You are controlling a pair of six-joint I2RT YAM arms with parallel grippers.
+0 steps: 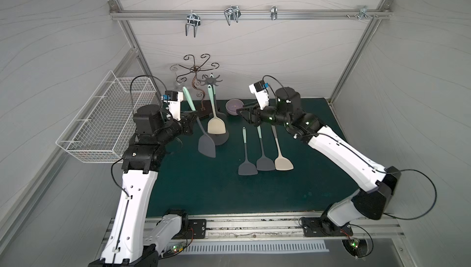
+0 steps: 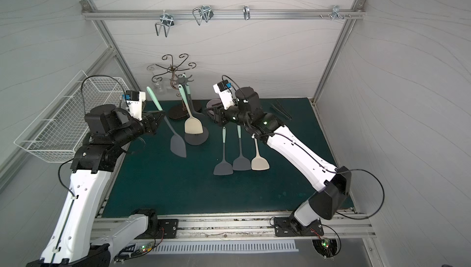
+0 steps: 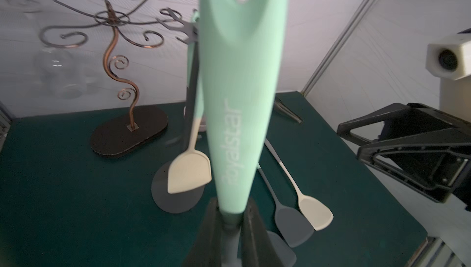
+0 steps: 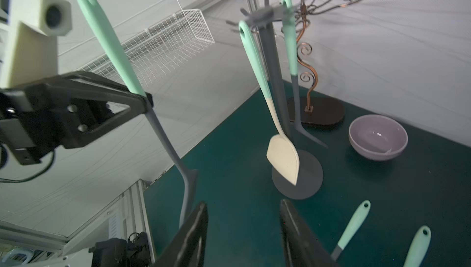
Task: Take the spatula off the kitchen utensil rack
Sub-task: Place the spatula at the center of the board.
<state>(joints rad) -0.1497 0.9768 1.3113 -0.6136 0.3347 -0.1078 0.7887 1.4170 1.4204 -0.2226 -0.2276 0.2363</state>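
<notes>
Left tool (image 1: 194, 116) clamped tight; right tool (image 1: 240, 108) with jaws apart.

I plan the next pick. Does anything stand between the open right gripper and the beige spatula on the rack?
Nothing visible does. In the right wrist view only open air lies between the right gripper and the beige spatula; the grey spatula in the left gripper is to one side, the bowl to the other.
</notes>
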